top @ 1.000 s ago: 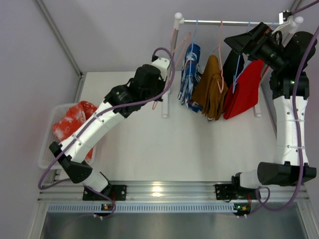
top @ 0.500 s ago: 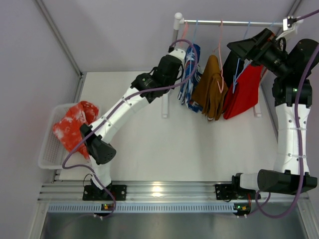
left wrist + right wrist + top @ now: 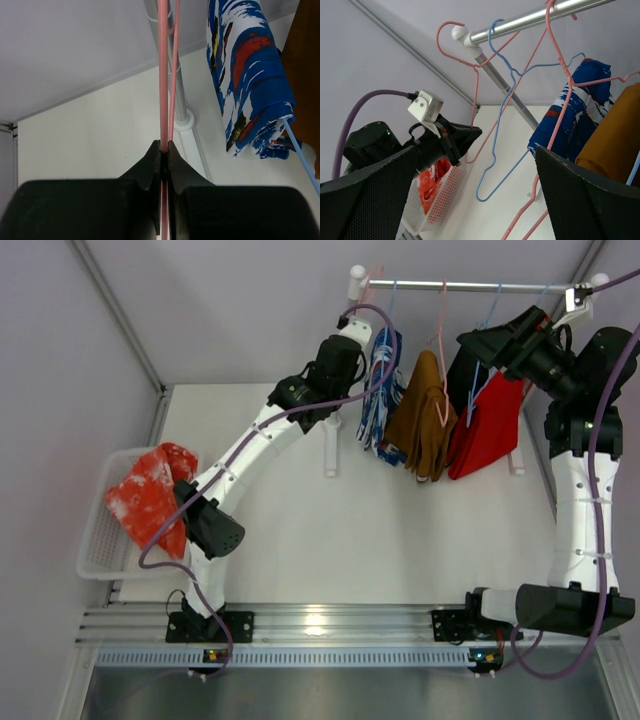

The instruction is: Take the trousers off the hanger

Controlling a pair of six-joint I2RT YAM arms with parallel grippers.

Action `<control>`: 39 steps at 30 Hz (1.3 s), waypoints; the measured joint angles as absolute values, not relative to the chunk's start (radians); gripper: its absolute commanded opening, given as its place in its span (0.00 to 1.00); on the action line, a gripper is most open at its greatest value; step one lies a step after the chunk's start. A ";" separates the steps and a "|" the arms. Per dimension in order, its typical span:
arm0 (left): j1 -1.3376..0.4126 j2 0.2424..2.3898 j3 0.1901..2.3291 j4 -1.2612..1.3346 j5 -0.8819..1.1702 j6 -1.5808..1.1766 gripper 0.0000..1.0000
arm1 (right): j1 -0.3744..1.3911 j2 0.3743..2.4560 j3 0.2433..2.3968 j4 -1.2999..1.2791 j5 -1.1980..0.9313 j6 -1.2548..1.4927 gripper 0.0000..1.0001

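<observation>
My left gripper point(image 3: 164, 150) is now at the left end of the rail point(image 3: 470, 285), nearer than a second ago, clamped on the bare hanger point(image 3: 163, 75). The trousers point(image 3: 150, 495) lie in the basket point(image 3: 95, 540), far left of the rail, so I judge the removal done. My right gripper point(image 3: 478, 340) stands open near the rail's right end.

The rail point(image 3: 535, 18) is gleaming as polished metal. At the rail's end, the thin hanger point(image 3: 163, 75) is showing a smooth pink coating. Left of the rail, the speckled cloth trousers point(image 3: 150, 490) are lying in a plastic mesh basket point(image 3: 93, 540).
</observation>
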State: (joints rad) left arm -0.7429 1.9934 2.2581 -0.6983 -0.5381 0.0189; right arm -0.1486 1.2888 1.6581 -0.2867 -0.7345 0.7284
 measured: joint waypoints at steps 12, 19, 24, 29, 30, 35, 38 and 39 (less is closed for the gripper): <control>-0.701 2.083 2.300 -0.672 -0.464 0.016 0.00 | -0.154 1.279 1.627 -0.266 -0.736 0.752 1.00; -0.681 2.103 2.302 -0.683 -0.424 -0.043 0.28 | -0.155 1.279 1.623 -0.262 -0.740 0.754 1.00; -0.676 2.100 2.300 -0.696 -0.379 -0.078 0.52 | -0.156 1.279 1.623 -0.262 -0.745 0.751 0.99; -0.675 2.033 2.246 -0.742 -0.294 -0.112 0.80 | -0.156 1.267 1.601 -0.262 -0.751 0.728 0.99; -0.675 2.007 2.226 -0.753 -0.275 -0.121 0.92 | -0.156 1.262 1.594 -0.264 -0.751 0.720 1.00; -0.671 1.787 2.049 -0.776 -0.192 -0.136 0.99 | -0.156 1.225 1.547 -0.273 -0.751 0.666 1.00; -0.648 1.667 1.970 -0.778 -0.134 -0.137 0.99 | -0.157 1.197 1.519 -0.279 -0.751 0.631 0.99; -0.630 1.628 1.945 -0.782 -0.103 -0.137 0.99 | -0.157 1.187 1.510 -0.281 -0.751 0.615 0.99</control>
